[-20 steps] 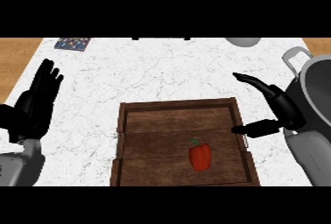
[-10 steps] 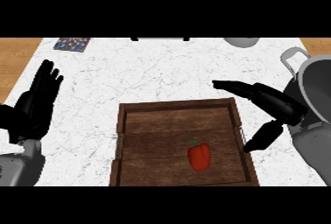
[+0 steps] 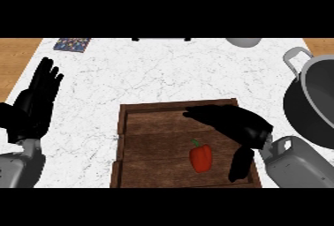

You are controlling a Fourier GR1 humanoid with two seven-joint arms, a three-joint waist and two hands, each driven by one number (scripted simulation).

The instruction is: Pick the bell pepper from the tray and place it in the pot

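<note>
A red bell pepper [image 3: 201,158] with a green stem lies in the wooden tray [image 3: 151,150], in its lower right part. My right hand [image 3: 233,124] hangs over the tray just above and right of the pepper, fingers stretched left and thumb pointing down beside it; it is open and holds nothing. The grey pot [image 3: 313,101] stands at the right edge, partly cut off by the view. My left hand [image 3: 34,103] rests open at the left edge, fingers up.
The tray sits on a white marble counter [image 3: 163,75]. A small patterned item [image 3: 72,44] lies at the far left corner. A grey rounded object [image 3: 243,42] shows at the far edge, right of centre.
My right hand has moved left and down from the tray's right rim to over the tray, close to the pepper. The pepper, tray and left hand have not moved.
</note>
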